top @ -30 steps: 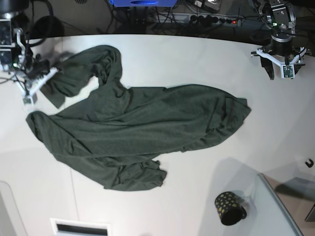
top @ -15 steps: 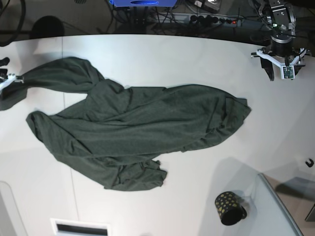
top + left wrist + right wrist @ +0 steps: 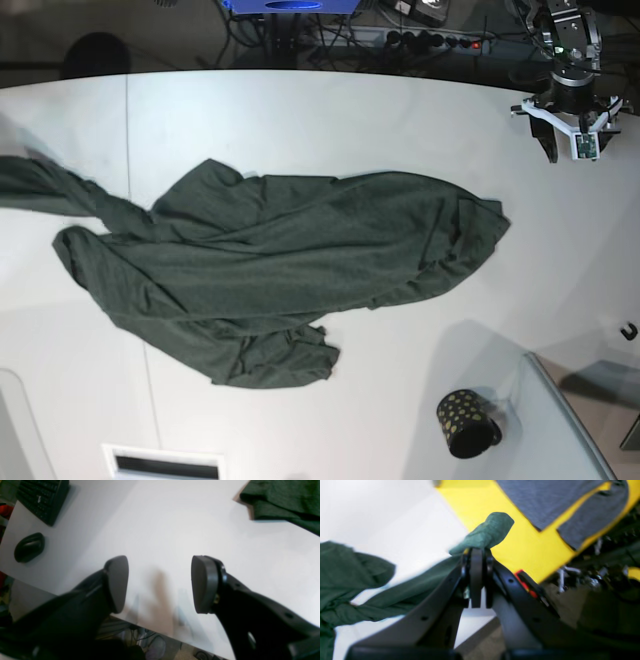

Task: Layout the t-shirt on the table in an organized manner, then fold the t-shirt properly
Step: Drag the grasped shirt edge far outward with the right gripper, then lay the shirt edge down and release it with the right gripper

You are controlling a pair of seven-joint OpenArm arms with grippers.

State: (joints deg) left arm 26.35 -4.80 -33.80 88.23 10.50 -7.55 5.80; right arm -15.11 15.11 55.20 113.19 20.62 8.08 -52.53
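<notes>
Stretching leftward, the t-shirt (image 3: 280,270) is now trailing one sleeve past the left edge of the base view, dragged there by the right gripper (image 3: 477,580), clamped on its fabric. The left gripper (image 3: 570,128) is hanging open at upper right over the table (image 3: 330,110), so spreading is underway.

The base camera looks down on part of the table (image 3: 330,110) from high up. Each wrist camera sits close behind its own fingers. All three see the t-shirt (image 3: 290,270).
</notes>
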